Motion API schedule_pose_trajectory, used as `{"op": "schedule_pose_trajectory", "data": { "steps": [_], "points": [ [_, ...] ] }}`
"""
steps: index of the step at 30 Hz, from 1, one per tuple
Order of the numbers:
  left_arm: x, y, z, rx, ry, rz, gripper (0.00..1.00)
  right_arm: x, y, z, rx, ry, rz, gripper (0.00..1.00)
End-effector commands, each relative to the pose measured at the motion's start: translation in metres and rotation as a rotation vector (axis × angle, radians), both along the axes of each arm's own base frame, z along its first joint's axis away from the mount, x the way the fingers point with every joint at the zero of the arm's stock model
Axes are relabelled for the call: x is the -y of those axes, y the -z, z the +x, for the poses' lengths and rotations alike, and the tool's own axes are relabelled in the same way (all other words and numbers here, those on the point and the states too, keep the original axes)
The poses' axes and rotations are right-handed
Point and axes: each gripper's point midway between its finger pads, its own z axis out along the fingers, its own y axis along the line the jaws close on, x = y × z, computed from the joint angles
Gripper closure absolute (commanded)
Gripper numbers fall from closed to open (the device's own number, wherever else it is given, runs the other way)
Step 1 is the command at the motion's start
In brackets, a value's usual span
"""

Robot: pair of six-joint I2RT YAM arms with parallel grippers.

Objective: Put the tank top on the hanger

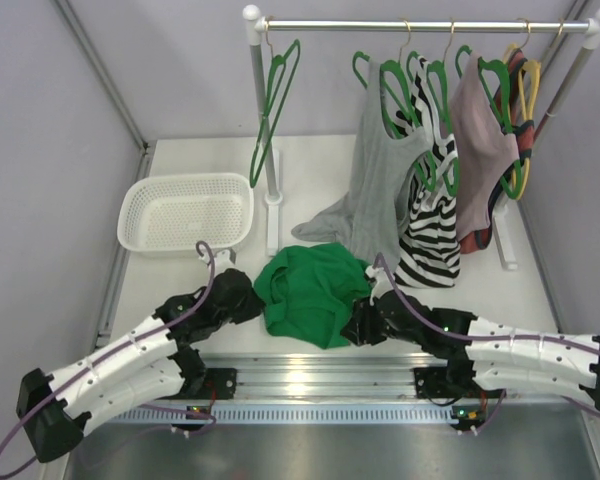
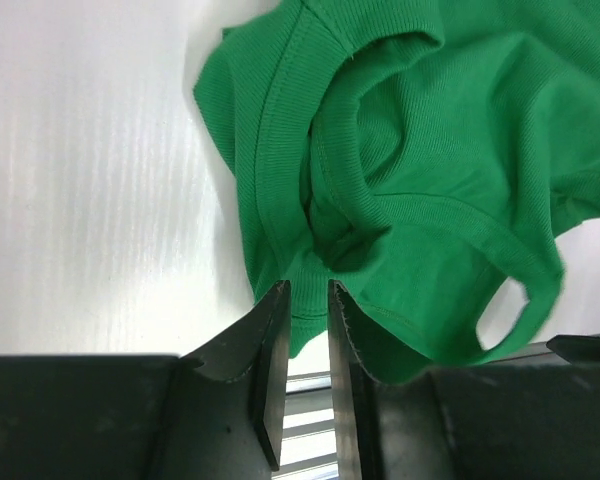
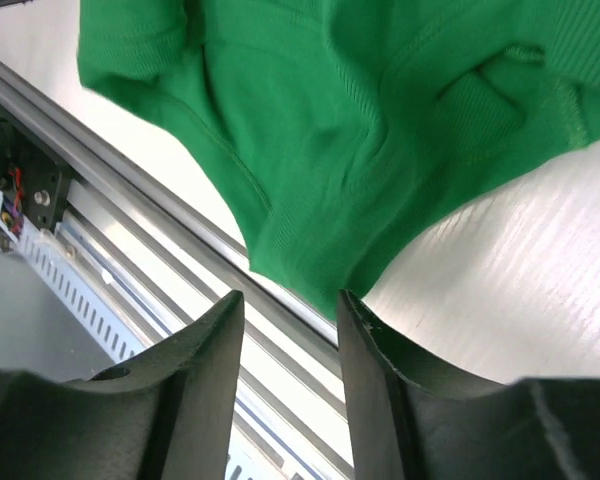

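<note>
The bright green tank top lies crumpled on the white table near the front edge. An empty green hanger hangs at the left end of the rack. My left gripper is at the top's left edge. In the left wrist view its jaws are a narrow gap apart with the hem of the top at their tips, and nothing is pinched. My right gripper is at the top's lower right edge. In the right wrist view it is open, with a corner of the fabric just beyond the fingertips.
A white basket stands at the back left. The rack's pole and foot stand behind the top. A grey tank top, a striped top, a mauve garment and a yellow hanger hang on the rack. A metal rail runs along the front edge.
</note>
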Motion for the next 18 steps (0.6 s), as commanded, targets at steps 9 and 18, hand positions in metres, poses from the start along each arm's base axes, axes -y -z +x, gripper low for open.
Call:
{"op": "schedule_pose_trajectory", "data": {
  "steps": [9, 18],
  "points": [
    [-0.011, -0.045, 0.009, 0.105, -0.079, -0.056, 0.69, -0.001, -0.086, 0.022, 0.146, 0.044, 0.005, 0.48],
    [-0.010, -0.094, 0.019, 0.219, -0.034, -0.058, 0.68, -0.035, -0.268, 0.133, 0.445, 0.167, -0.048, 0.35]
  ]
}}
